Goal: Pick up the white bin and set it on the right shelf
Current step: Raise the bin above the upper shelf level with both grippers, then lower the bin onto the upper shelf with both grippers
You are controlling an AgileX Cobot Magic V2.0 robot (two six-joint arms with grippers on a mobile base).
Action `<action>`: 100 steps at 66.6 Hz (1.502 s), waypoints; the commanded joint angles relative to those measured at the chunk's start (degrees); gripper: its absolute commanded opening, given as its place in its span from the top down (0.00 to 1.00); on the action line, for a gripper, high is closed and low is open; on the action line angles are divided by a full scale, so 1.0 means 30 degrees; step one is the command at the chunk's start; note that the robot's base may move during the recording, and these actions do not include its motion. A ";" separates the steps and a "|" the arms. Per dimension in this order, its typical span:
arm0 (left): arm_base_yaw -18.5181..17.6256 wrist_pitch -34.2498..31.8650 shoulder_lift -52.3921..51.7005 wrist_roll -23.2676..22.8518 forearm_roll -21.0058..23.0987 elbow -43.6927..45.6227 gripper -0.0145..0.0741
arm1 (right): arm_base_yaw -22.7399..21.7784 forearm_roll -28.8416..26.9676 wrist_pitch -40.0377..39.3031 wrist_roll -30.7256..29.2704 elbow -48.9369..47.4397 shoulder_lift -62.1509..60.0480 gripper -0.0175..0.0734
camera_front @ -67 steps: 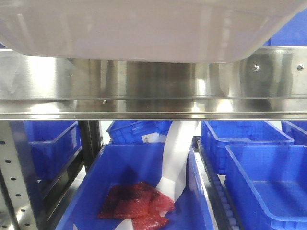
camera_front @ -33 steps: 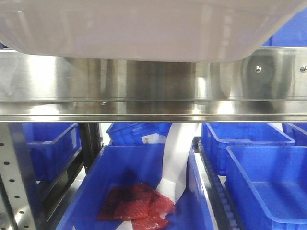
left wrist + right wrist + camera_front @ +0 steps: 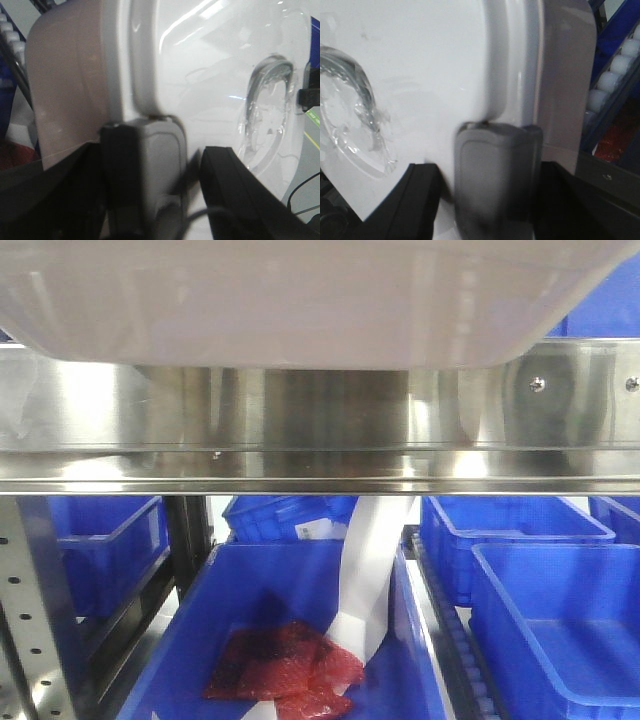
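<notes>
We hold the pale translucent plastic white bin [image 3: 300,300] just above the shiny steel right shelf [image 3: 320,430], barely lower than before; left hand [image 3: 150,175] and right hand [image 3: 495,170] each clamp its ends, so release is near.

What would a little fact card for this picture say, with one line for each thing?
white bin: up high, in front of the shelf rail
right shelf: shiny steel, behind and below the bin
left gripper: clamped on the bin's rim
right gripper: clamped on the opposite rim
blue bins: below the shelf
red bag: inside the middle blue bin
</notes>
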State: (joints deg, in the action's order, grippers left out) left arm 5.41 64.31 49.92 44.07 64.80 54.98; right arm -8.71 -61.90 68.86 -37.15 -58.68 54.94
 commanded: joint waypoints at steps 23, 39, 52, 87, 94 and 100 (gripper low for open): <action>-0.0290 0.0694 0.1630 0.0176 0.4171 0.0984 0.54 | 0.0145 -0.5065 0.0920 -0.0160 -0.0750 -0.0167 0.37; -0.0290 -0.0137 0.2325 0.0176 0.4465 0.2056 0.54 | 0.0145 -0.5595 -0.0099 -0.0160 -0.1426 0.0645 0.37; -0.0290 -0.1369 0.3265 0.0273 0.4655 0.2731 0.54 | 0.0145 -0.6403 -0.0576 -0.0160 -0.2360 0.2009 0.37; -0.1335 -0.2900 0.8877 0.2033 0.6326 0.5557 0.54 | 0.0145 -0.6607 -0.1276 -0.0178 -0.5095 0.6664 0.37; -0.1697 -0.3032 0.9857 0.2033 0.6451 0.5890 0.54 | 0.0145 -0.6612 -0.1352 -0.0178 -0.5292 0.7386 0.37; -0.1818 -0.3230 1.0443 0.2033 0.6553 0.5976 0.54 | 0.0145 -0.6612 -0.1700 -0.0178 -0.5292 0.7969 0.37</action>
State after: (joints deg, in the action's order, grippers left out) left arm 1.11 53.94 81.76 49.07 78.68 70.42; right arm -8.73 -73.87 62.69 -37.17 -72.26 79.51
